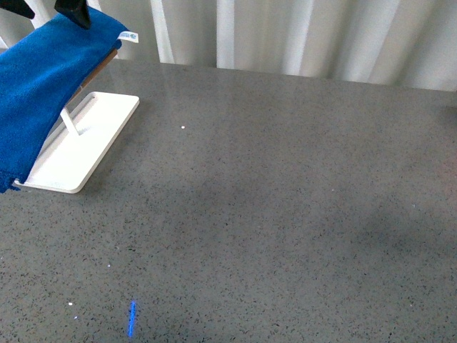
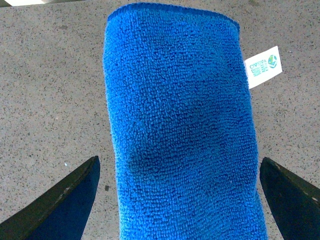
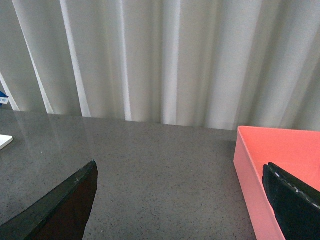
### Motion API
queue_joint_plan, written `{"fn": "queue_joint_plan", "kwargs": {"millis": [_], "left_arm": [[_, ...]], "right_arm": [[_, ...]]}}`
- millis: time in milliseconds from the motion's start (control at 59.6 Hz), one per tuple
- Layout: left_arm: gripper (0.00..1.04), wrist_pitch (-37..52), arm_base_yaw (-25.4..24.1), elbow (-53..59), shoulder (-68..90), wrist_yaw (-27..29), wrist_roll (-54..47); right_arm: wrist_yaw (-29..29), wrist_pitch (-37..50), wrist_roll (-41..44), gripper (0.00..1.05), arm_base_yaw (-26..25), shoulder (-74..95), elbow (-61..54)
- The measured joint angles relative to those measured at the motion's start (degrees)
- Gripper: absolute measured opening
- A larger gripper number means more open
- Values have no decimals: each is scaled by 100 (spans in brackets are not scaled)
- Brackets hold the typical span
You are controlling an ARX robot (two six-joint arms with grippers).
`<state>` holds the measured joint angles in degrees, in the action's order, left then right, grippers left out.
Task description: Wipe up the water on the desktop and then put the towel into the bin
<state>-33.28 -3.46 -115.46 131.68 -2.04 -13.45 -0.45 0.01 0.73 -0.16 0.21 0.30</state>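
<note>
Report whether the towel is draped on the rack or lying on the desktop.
Draped: the towel hangs over the rack, above its white tray.

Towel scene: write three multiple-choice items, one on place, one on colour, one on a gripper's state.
1. Where is the towel? A) draped over the rack B) folded on a chair C) on the floor
2. What colour is the bin? A) green B) pinkish red C) black
3. The left gripper is: A) shut on the towel B) open, astride the towel C) holding a cup
Answers: A, it hangs over the rack; B, seen in the right wrist view; B, fingers apart either side.
</note>
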Motion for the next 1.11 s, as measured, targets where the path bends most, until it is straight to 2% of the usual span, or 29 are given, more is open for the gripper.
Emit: {"fn": "queue_joint_plan", "kwargs": {"millis": [487,973,1108], "left_arm": [[97,448,133,647,9,9,-227],[23,619,105,765,-57,195,-435],[9,632,98,826,-136,131,-446]], "right_arm": [[0,0,0,98,0,0,0],[0,0,0,98,0,0,0],[0,0,0,98,0,0,0]]}}
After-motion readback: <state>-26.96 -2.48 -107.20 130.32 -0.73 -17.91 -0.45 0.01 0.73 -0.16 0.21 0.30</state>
